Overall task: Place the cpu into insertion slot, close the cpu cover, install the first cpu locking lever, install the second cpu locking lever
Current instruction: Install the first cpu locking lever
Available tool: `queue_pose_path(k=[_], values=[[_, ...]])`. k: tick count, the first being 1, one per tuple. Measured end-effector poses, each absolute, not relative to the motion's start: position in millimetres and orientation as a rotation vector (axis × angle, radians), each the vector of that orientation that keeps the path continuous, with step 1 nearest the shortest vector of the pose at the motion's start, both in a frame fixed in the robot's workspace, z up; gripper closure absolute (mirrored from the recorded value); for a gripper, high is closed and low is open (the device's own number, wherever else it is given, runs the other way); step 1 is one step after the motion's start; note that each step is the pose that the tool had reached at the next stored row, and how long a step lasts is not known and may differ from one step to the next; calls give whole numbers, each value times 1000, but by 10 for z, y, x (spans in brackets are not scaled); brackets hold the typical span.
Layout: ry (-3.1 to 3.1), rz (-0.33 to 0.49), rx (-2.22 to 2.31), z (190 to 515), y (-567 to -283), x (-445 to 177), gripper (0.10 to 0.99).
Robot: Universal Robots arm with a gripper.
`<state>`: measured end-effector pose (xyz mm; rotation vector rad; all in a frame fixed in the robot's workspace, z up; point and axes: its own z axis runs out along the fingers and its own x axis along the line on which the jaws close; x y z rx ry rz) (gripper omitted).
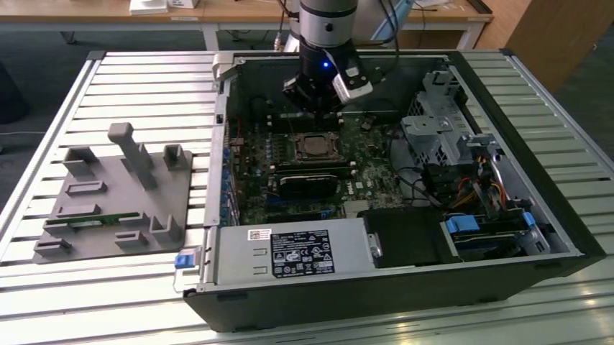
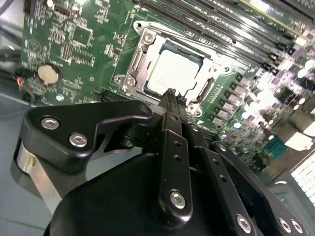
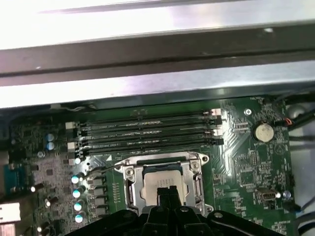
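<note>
your fingers are pinched shut on nothing (tips pressed together); the cpu, seated in the insertion slot, lies just beyond and below those tips.

Dull grey metal cpu (matt)

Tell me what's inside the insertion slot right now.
The cpu lies in the insertion slot, silver top showing, with the cpu cover framing it. The contacts beneath it are hidden, and the gripper, tips shut, covers one edge.
</note>
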<state>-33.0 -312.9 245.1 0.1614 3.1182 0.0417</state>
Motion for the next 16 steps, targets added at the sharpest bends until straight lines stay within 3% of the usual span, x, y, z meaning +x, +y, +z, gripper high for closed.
queue_pose_path(k=[16], values=[[3121,42,106,2448,-3130,-569,965]])
